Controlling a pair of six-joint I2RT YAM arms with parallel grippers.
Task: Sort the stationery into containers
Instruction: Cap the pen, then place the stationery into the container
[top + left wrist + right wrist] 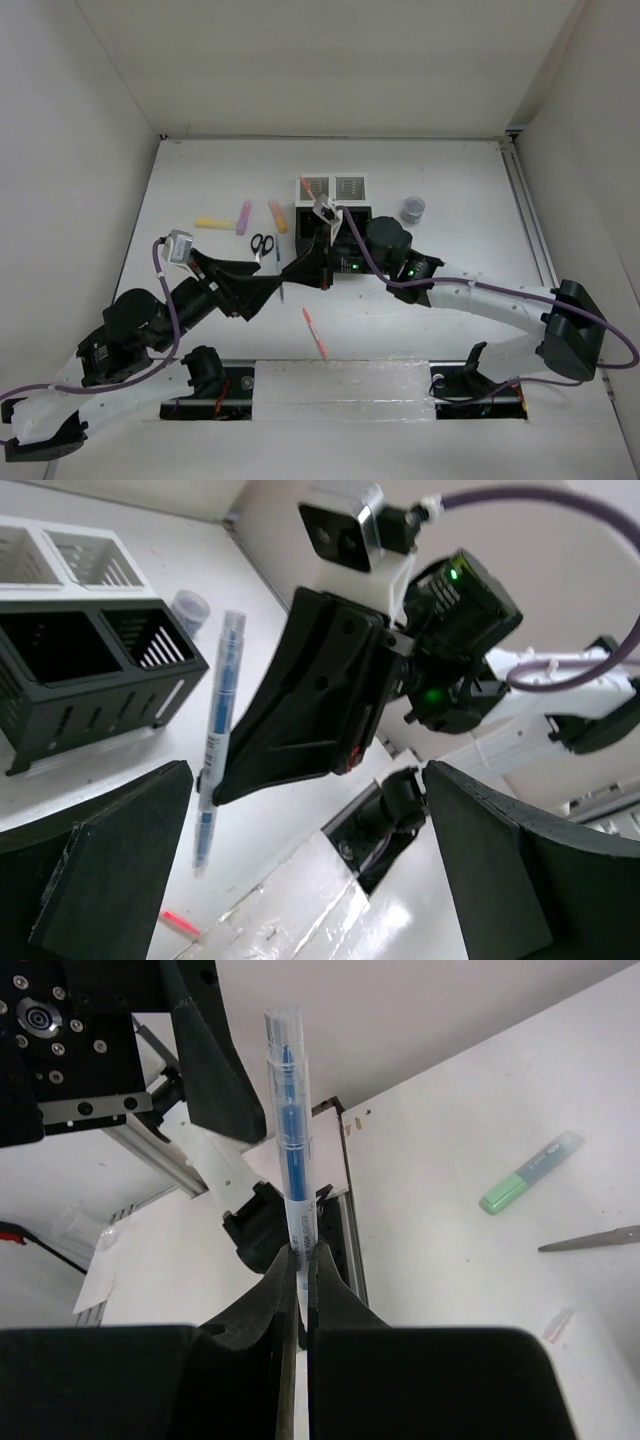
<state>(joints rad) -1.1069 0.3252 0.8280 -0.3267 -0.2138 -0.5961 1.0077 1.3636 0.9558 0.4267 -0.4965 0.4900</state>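
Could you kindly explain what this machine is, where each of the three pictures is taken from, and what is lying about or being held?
These are two robot arms bolted at the near edge of a white table, each ending in a two-finger pincer. One picture looks down from a fixed camera above and behind the arms; the other two come from small cameras on each wrist.

The right pincer is shut on a blue pen, held by its lower end. The left pincer is wide open and holds nothing; the pen hangs just in front of it.

In the middle stands a mesh organiser, white compartments behind black ones. On the table lie yellow, pink and orange highlighters, a green highlighter, scissors, a red pen and a small round grey item.
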